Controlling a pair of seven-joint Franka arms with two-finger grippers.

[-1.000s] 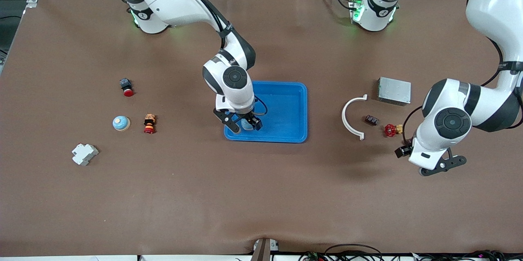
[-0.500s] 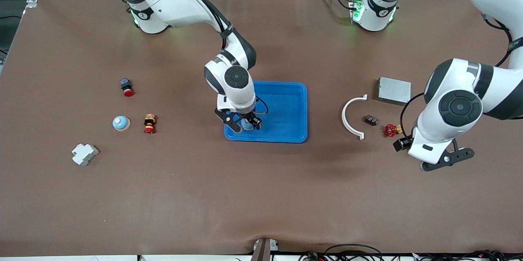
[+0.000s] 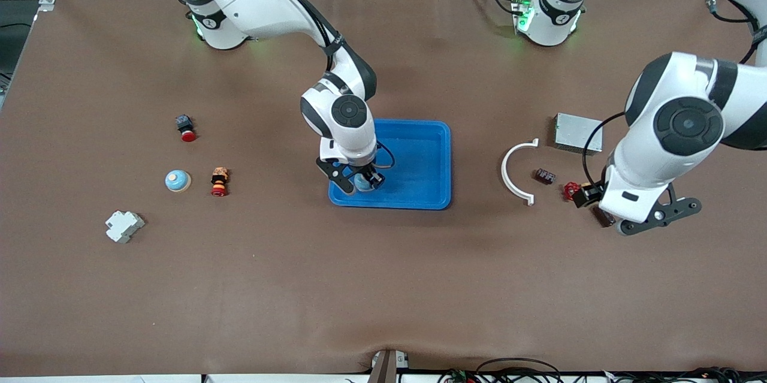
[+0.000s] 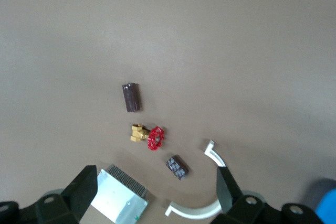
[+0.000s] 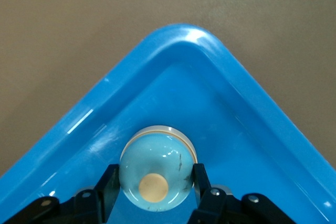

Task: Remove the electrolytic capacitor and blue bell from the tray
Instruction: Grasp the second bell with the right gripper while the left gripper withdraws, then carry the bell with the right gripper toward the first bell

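right gripper [image 5: 155,184] pinching blue bell [image 5: 157,165] in tray [image 3: 428,158] corner: lift straight, clear the rim. left gripper [image 4: 155,195] spread, rising away from electrolytic capacitor [image 4: 130,97] on the table.

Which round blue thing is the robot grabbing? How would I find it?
Find the big blue tray mid-table. In its corner nearest the camera, toward the right arm's end, the right gripper pinches the blue bell. A similar dome sits on bare table; only this one lies in the tray.
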